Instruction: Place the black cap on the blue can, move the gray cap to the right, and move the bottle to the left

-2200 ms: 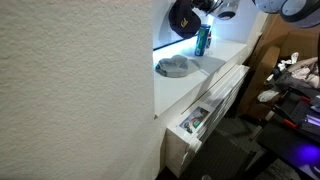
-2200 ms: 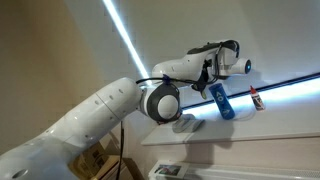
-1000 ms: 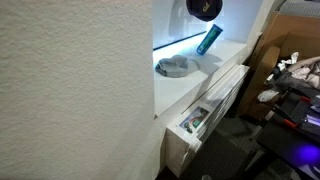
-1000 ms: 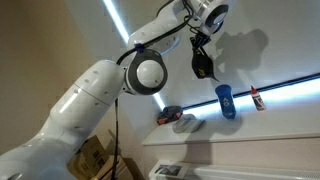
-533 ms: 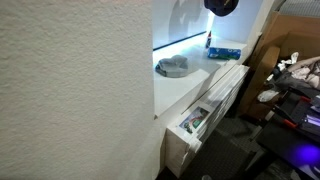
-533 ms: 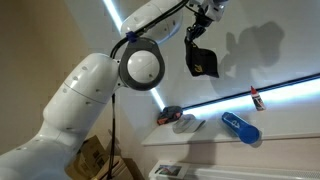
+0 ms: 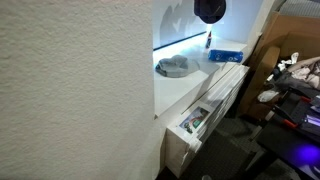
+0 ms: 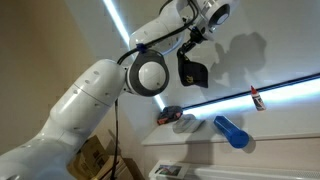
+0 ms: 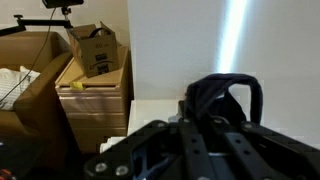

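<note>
One black cap [image 8: 193, 72] hangs pinched in the jaws, well above the blue can [image 8: 231, 131] lying on its side.

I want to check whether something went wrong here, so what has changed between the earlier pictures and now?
The blue can, which stood upright before, has tipped over and now lies on its side. The gripper, shut on the black cap, has lifted it up and away from the can. The gray cap and the bottle stayed where they were.
</note>
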Action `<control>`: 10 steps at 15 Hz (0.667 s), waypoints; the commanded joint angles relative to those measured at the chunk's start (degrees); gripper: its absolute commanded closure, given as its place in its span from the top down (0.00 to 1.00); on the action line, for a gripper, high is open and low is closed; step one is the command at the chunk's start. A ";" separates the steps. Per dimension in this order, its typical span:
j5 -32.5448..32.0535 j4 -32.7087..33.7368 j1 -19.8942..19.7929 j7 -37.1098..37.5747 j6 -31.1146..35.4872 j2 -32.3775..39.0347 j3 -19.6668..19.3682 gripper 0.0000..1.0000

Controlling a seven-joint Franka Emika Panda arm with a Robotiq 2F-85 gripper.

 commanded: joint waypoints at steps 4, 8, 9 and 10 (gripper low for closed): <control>-7.59 -0.04 10.35 -2.64 0.24 0.86 -3.93 0.02; -12.14 -0.04 16.14 -1.72 2.28 1.14 -6.76 0.02; -13.04 -0.04 17.21 -1.79 2.90 1.27 -7.45 0.02; -13.98 -0.04 18.13 -1.64 3.51 1.18 -8.17 0.02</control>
